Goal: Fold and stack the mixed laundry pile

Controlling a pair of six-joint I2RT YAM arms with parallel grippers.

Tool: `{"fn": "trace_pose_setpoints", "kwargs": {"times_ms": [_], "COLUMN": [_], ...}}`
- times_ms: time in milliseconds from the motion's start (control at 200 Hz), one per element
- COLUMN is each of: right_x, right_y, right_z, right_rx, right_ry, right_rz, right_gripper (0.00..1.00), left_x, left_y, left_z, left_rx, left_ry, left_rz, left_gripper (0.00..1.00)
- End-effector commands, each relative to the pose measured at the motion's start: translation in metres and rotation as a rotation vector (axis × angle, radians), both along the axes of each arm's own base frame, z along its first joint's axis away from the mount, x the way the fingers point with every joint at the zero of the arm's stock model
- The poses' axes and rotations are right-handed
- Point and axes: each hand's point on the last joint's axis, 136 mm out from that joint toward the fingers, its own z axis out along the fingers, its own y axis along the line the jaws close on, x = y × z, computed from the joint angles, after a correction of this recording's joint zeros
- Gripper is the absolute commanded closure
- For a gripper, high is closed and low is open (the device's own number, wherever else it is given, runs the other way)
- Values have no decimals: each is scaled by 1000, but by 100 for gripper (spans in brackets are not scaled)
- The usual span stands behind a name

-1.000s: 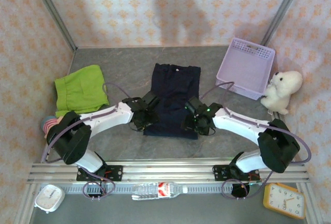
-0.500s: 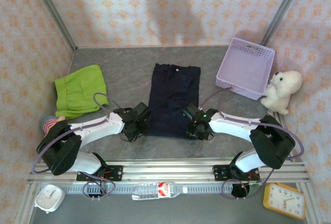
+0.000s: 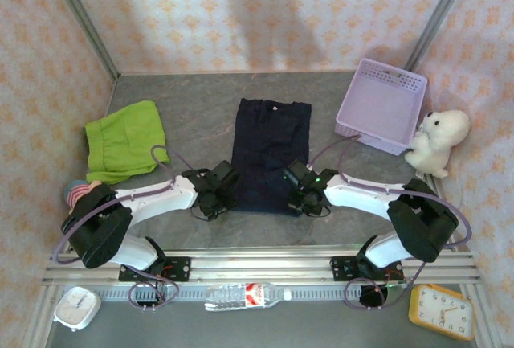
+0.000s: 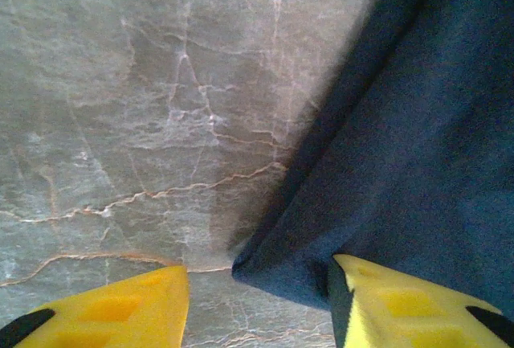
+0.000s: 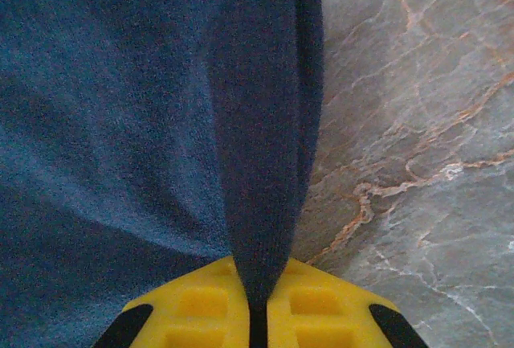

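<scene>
The dark navy garment point(image 3: 270, 145) lies flat in the middle of the table, long side running away from me. The lime-green garment point(image 3: 125, 141) lies spread at the left. My left gripper point(image 3: 215, 198) is low at the navy garment's near left corner. In the left wrist view it point(image 4: 257, 316) is open, and the corner of the navy cloth point(image 4: 401, 139) lies between its yellow fingers point(image 4: 112, 312), unpinched. My right gripper point(image 3: 304, 197) is at the near right corner. In the right wrist view it point(image 5: 259, 300) is shut on a raised ridge of navy cloth point(image 5: 104, 107).
A lavender basket point(image 3: 347, 126) stands at the back right, with a white plush bear point(image 3: 438, 141) beside it. A striped item point(image 3: 76, 193) lies at the left edge. Past the rail at the near edge lie a bottle point(image 3: 241, 293) and two clocks point(image 3: 440, 309).
Both grippers came down and nearer, to the navy garment's near corners. The right gripper closed on the cloth edge. The left gripper's fingers narrowed around the corner.
</scene>
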Motion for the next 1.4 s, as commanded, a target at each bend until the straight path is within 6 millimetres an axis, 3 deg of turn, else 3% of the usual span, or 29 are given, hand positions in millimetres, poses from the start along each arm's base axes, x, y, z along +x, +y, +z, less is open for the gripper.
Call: {"fn": "trace_pose_setpoints", "kwargs": {"times_ms": [0,195,345,505,605,821,1001,1221,1396], "right_x": [3,2,0,-3,-5,-24,-44,-28,0], "right_y": [-3,-2,0,1,2,13,22,19,21], "right_z": [-4,-5,-6,-6,-3,13,39,102,129], "right_rx": [-25,-25,-24,-35,-44,-50,97,225,284], "right_ry": [-16,-12,-3,8,21,53,71,-88,-139], "right_rz": [-11,3,18,47,71,143,79,-4,-48], "right_gripper": [92,93,94,95,96,99,100,98,100], "left_x": [4,19,26,20,10,-18,-30,-7,29], "left_y": [-1,-13,-16,-13,-6,7,13,11,10], "left_z": [-3,-1,-5,-15,-10,21,42,91,132], "left_rx": [17,13,58,75,92,127,61,24,-1], "left_ry": [-5,-20,-13,17,24,-17,-79,-204,-278], "left_rz": [18,1,-31,-49,-61,-95,-27,6,39], "left_gripper": [54,60,74,100,100,100,100,100,100]}}
